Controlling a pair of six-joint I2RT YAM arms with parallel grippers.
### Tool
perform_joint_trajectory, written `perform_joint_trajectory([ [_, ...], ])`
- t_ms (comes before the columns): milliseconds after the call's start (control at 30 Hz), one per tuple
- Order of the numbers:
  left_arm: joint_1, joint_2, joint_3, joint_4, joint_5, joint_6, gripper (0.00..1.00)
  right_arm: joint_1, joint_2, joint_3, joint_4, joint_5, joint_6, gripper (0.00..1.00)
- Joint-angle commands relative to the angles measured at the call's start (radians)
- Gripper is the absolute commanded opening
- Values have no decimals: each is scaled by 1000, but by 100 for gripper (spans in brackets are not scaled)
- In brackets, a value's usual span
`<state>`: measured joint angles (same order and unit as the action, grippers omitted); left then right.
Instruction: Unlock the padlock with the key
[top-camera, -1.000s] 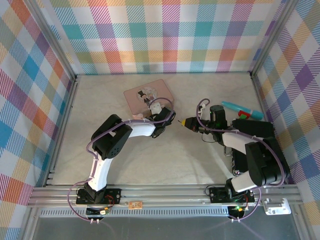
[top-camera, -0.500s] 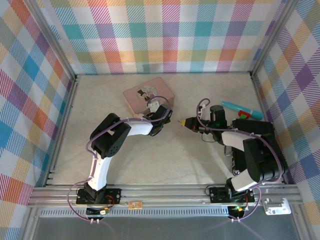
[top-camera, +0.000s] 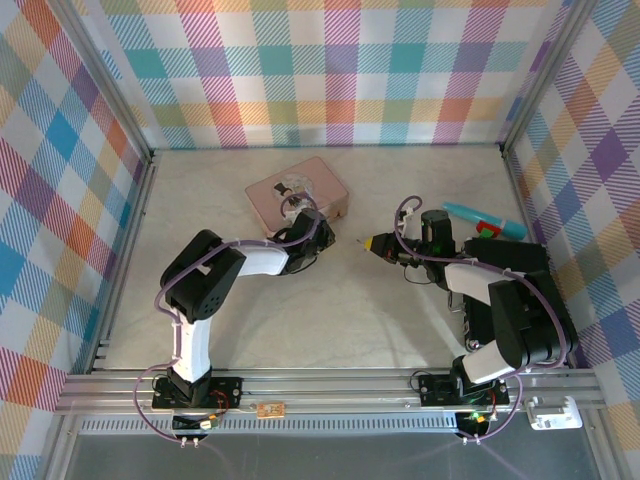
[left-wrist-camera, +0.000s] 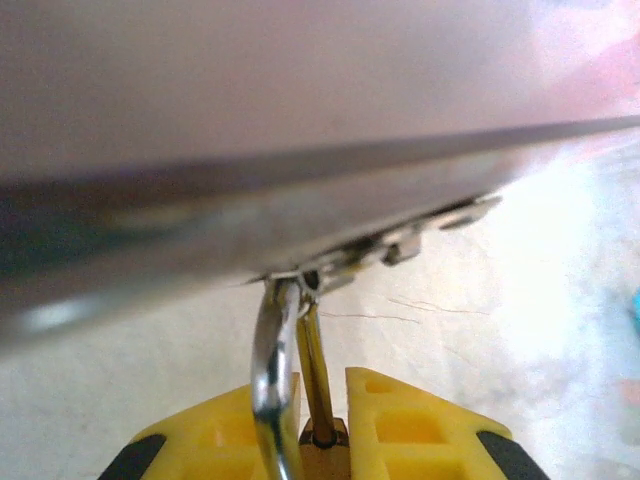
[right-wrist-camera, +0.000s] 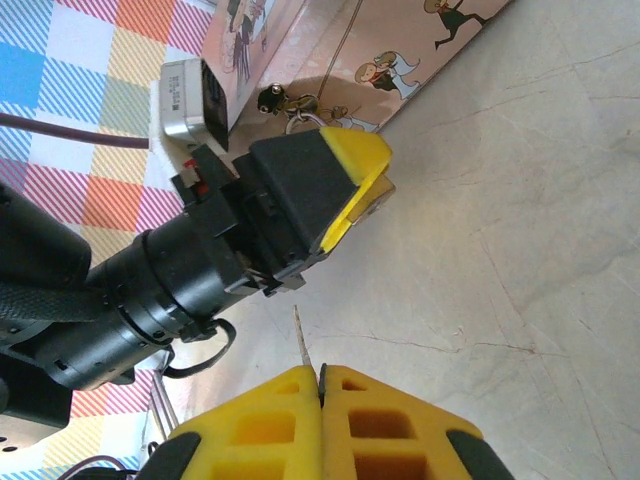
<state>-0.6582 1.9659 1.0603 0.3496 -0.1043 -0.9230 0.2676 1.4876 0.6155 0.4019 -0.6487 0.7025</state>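
The padlock (left-wrist-camera: 322, 455) is a small brass body with a silver shackle (left-wrist-camera: 272, 380) hooked through the clasp of the pink tin (top-camera: 322, 180). My left gripper (left-wrist-camera: 322, 390) is shut on the padlock's body, right against the tin's front edge (left-wrist-camera: 300, 190). In the top view the left gripper (top-camera: 305, 232) sits at the tin's near side. The key (right-wrist-camera: 302, 340) is a thin grey sliver poking out of my right gripper (right-wrist-camera: 322, 372), which is shut on it. The key's tip points at the left gripper's fingers (right-wrist-camera: 355, 160), a short gap away. The right gripper (top-camera: 375, 243) hovers to the right of the tin.
A teal and red pen-like tool (top-camera: 482, 220) lies at the right, behind the right arm. Checked walls close the table on three sides. Bare tabletop (top-camera: 330, 310) lies between the two arms, toward the near edge.
My left gripper has moved left, up against the tin's near edge, and closed on the padlock. The right gripper with the key has stayed where it was.
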Motion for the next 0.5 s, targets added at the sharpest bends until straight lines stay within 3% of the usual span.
perform_joint_trajectory([
  [0, 1, -85, -37, 208, 93, -69, 0, -5, -2, 17, 30, -35, 31, 0],
  [467, 0, -98, -138, 489, 166, -274, 0, 36, 82, 40, 132, -16, 103, 0],
])
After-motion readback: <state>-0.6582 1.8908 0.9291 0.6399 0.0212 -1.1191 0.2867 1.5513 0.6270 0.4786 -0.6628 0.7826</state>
